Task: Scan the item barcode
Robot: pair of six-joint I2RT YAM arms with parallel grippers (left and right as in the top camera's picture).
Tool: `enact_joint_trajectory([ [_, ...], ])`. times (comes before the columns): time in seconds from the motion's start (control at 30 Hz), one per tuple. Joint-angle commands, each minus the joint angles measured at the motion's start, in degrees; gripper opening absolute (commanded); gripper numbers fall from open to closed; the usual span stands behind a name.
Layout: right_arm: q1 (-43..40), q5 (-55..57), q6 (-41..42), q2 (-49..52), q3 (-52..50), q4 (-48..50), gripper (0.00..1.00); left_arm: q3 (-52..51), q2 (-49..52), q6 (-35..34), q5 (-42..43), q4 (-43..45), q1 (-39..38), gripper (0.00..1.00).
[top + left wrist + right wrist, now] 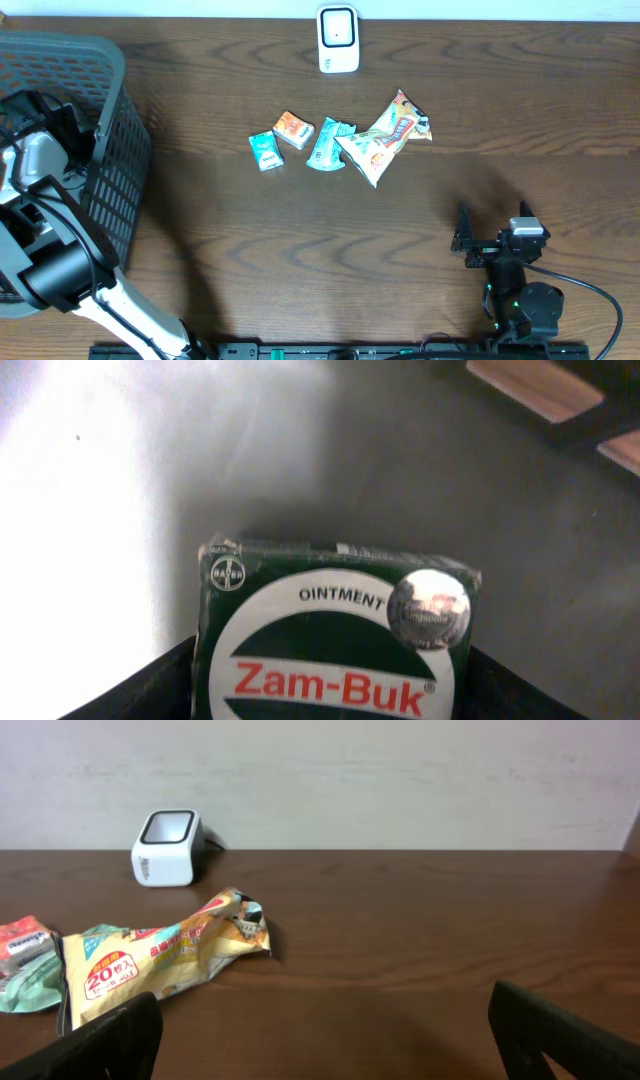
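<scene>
Here the left gripper (pixel 330 695) is reaching down inside the gray basket (pixel 112 150) at the far left of the counter (pixel 300 250). A dark green ointment box (pixel 335 630) is sitting between its fingers (pixel 150 685), label facing the wrist camera, with a round silver sticker near its top right corner. The fingers are lying right along the box's two side edges, but whether they are pressing on it cannot be told. The box is resting over the pale gray floor of the basket.

The right gripper (pixel 330 1045) is hovering well above the near right part of the counter with its fingers spread wide apart and nothing between them. It is facing the far edge, where the white scanner (pixel 338 40) is standing upright. Between the two, a yellow snack bag (pixel 385 140) is lying crumpled, touching a teal packet (pixel 327 145) on its left. An orange packet (pixel 293 129) and a second teal packet (pixel 265 151) are lying just left of those.
</scene>
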Motion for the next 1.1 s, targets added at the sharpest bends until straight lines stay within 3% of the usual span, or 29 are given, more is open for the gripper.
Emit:
enact_joint_trajectory([
  [0.0, 0.07, -0.02, -0.66, -0.31, -0.11, -0.13, 0.99, -0.33, -2.99, -0.83, -0.72, -0.81, 0.15, 0.72],
  [0.5, 0.07, -0.02, -0.66, -0.31, -0.11, -0.13, 0.99, -0.33, -20.26, -5.44, -0.72, -3.65, 0.15, 0.69],
  [0.7, 0.07, -0.02, -0.66, -0.31, -0.11, -0.13, 0.99, -0.37, -19.43, -5.42, -0.7, -6.19, 0.13, 0.94],
  [0.83, 0.07, -0.02, -0.66, -0.31, -0.11, -0.13, 0.99, -0.37, -16.57, -4.94, -0.72, -5.66, 0.13, 1.0],
  [1.07, 0.07, -0.02, -0.66, -0.31, -0.11, -0.13, 0.99, -0.37, -9.33, -1.92, -0.72, -4.04, 0.13, 0.98],
])
